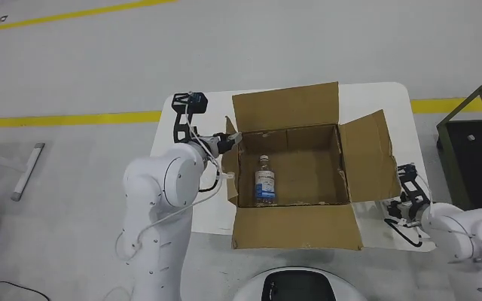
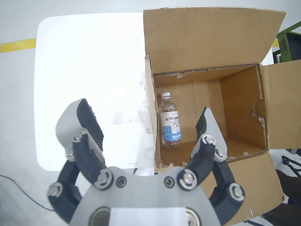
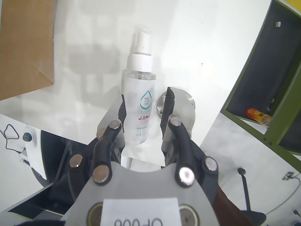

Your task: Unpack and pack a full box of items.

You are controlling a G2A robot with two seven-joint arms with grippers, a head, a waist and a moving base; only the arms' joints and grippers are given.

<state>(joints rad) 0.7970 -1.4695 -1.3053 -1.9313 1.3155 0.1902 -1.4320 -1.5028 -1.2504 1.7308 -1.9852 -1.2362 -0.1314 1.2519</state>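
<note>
An open cardboard box [image 1: 294, 226] stands in the middle of the white table [image 1: 376, 94]. On its floor, near the left wall, lies a clear bottle [image 1: 263, 183] [image 2: 170, 123] with a white cap and a blue-and-white label. My left gripper [image 2: 144, 105] [image 1: 230, 140] hangs open above the box's left wall, one finger over the table and one over the inside. My right gripper [image 3: 145, 95] [image 1: 410, 199] is open at the table's right front corner. Its fingers straddle a clear spray bottle [image 3: 140, 95] lying on the table, with a small gap at one pad.
All the box's flaps [image 2: 207, 36] [image 3: 25, 36] are folded outward. A green-framed rack [image 1: 459, 150] [image 3: 258, 83] stands just right of the table, with an orange item [image 3: 257, 116] inside. A round metal disc [image 3: 185, 104] sits beside the right fingers. The table left of the box [image 2: 82, 59] is bare.
</note>
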